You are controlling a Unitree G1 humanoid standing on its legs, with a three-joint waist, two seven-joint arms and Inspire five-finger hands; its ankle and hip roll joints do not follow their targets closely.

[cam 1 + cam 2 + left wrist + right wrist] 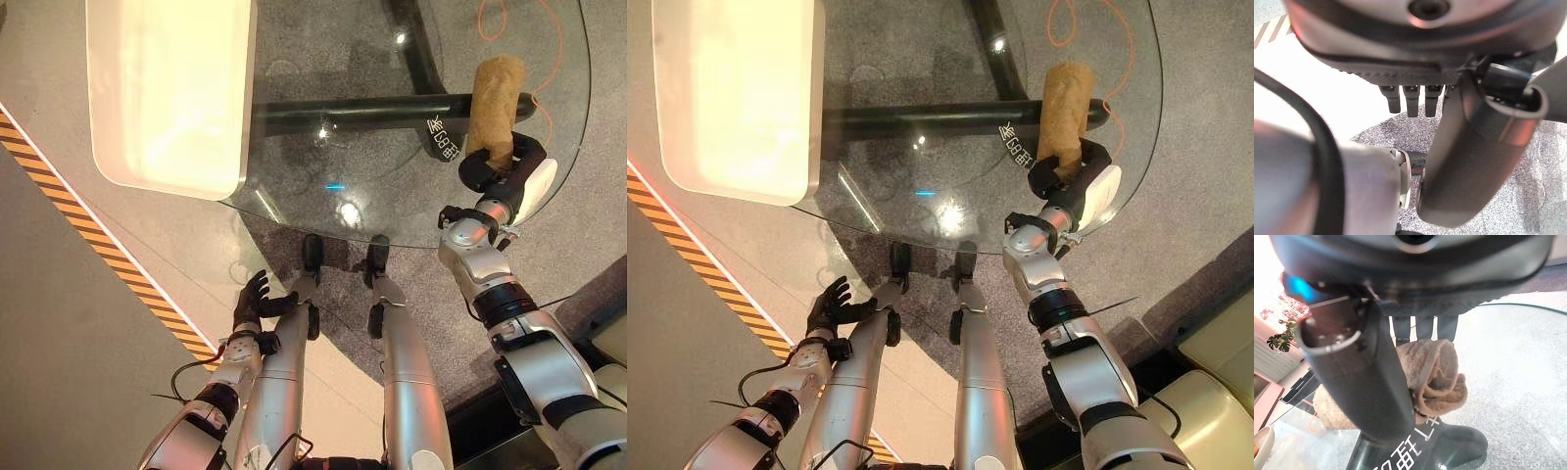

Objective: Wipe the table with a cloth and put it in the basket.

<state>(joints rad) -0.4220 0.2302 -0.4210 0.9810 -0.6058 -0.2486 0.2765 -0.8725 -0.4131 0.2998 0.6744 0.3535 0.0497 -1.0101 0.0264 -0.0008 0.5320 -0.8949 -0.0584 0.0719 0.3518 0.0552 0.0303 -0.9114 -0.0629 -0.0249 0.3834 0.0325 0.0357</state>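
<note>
A brown cloth (495, 98), rolled into a long bundle, lies on the right side of the round glass table (372, 181). My right hand (500, 166) sits at the cloth's near end with its fingers and thumb curled round it. In the right wrist view the cloth (1437, 372) bunches between the thumb and the fingers (1425, 328). The white basket (171, 181) rests on the table's far left part and overhangs the glass edge. My left hand (253, 302) hangs low beside the table's near edge, fingers relaxed and holding nothing.
A black frame (372, 110) runs under the glass. An orange cable (554, 59) loops on the floor beyond the cloth. Yellow-black striped tape (78, 211) crosses the floor at the left. A cream-coloured box (1215, 362) stands at the lower right.
</note>
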